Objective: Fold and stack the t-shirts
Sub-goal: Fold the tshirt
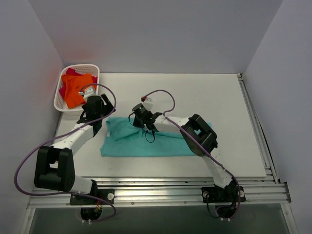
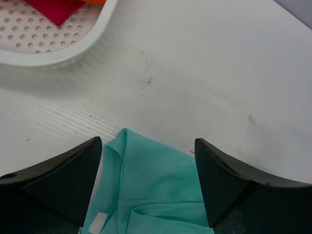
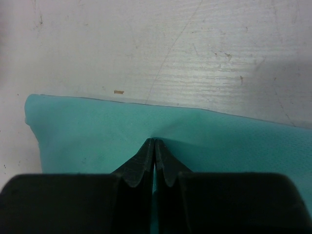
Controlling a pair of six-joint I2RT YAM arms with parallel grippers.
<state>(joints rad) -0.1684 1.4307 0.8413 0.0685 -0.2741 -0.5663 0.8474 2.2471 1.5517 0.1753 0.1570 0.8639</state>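
Centrally lies the soft teal-green t-shirt (image 1: 146, 142), right gripper (image 3: 154, 146) clamped on its smooth cloth, left gripper (image 2: 148, 146) spread wide over its ten o'clock corner, a perforated white basket (image 1: 57, 100) with the orange t-shirt (image 1: 75, 92) farther out toward ten.

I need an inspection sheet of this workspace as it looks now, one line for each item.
Surface: white table, lightly scuffed; one small tan speck.
Job's things: teal t-shirt lying on the table; orange t-shirt and magenta t-shirt bunched in the basket.
Clutter: white plastic basket, far left corner.
Grippers: left gripper open over the teal t-shirt's corner; right gripper shut on its cloth near the far edge.
Cables: purple cables looping along both arms.
Surroundings: plain grey walls; metal rail at the near edge.
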